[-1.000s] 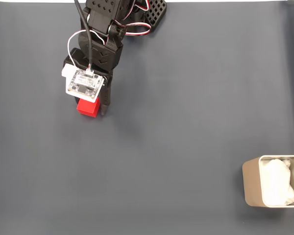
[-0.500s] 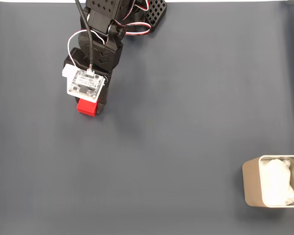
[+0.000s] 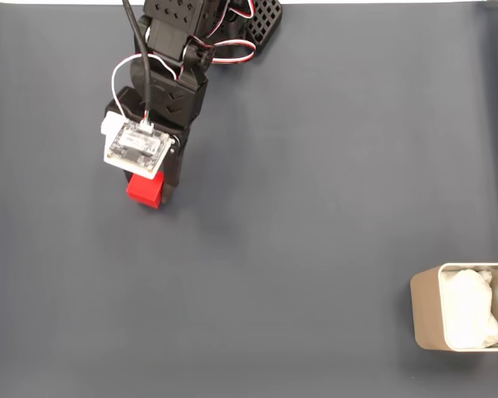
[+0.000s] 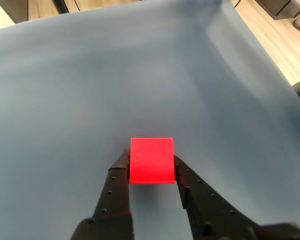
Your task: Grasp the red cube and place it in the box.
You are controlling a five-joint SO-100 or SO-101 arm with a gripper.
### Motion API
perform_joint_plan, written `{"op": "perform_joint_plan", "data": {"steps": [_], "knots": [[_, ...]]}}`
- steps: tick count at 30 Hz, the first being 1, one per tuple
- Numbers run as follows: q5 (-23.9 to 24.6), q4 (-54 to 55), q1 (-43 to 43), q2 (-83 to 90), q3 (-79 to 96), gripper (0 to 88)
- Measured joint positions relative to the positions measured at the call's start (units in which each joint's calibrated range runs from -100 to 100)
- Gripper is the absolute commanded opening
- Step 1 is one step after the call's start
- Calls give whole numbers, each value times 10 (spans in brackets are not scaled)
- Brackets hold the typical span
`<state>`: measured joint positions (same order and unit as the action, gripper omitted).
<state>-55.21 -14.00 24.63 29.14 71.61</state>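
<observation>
The red cube (image 3: pixel 145 189) sits between the two black fingers of my gripper (image 3: pixel 150 194) at the upper left of the fixed view, partly hidden under the wrist's white circuit board. In the wrist view the red cube (image 4: pixel 151 160) is squeezed between both fingers, so my gripper (image 4: pixel 150 161) is shut on it above the grey mat. The box (image 3: pixel 426 311), tan with white crumpled paper inside, stands at the lower right edge of the fixed view, far from the cube.
A dark grey mat (image 3: pixel 299 207) covers the whole table between arm and box. The arm's base (image 3: pixel 232 21) stands at the top edge. In the wrist view, wooden floor (image 4: pixel 275 40) lies beyond the mat's edge.
The gripper, holding the cube, has shifted slightly left and down in the fixed view, and the wrist looks a little larger. The box has not moved.
</observation>
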Motion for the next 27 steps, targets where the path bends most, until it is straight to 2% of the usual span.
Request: {"op": "perform_joint_plan", "data": {"steps": [12, 27], "knots": [[35, -102, -97, -10, -165, 0], [37, -113, -272, -56, -324, 0]]}}
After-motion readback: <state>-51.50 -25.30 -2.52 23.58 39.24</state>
